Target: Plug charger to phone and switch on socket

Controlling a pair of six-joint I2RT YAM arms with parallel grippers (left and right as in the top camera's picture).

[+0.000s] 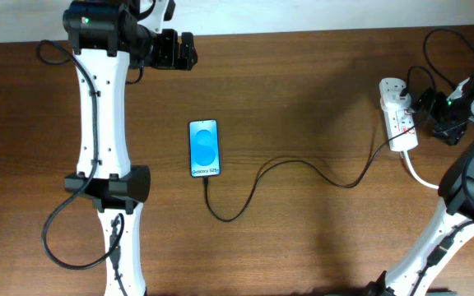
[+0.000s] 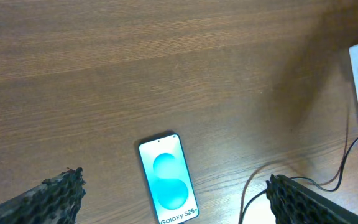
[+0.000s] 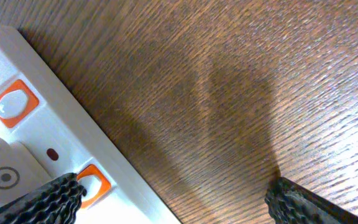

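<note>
Brown wood-grain worktop (image 1: 303,74) carries everything. At the far left, the left claw (image 1: 186,51) is held released, its fingers (image 2: 48,199) spread wide with nothing between them, raised above the wood and set back from the phone (image 1: 205,149). The phone is laid flat, left of centre, with its screen up and lit blue. The charger (image 1: 290,164) is seen to meet the phone's lower edge, loop below it and run rightwards across the wood to the socket (image 1: 399,115), which lies near the right edge. The plugging-in is therefore judged done, though the joint itself is too small to be confirmed. At the socket, the right claw (image 3: 174,186) is likewise released, grasping nothing. One of its fingertips (image 3: 48,196) is placed just beside an orange-red switch (image 3: 94,179); whether it touches cannot be told, nor whether that switch has been thrown. What is left, by this reckoning, is the pressing of the switch that feeds the charger's plug.
</note>
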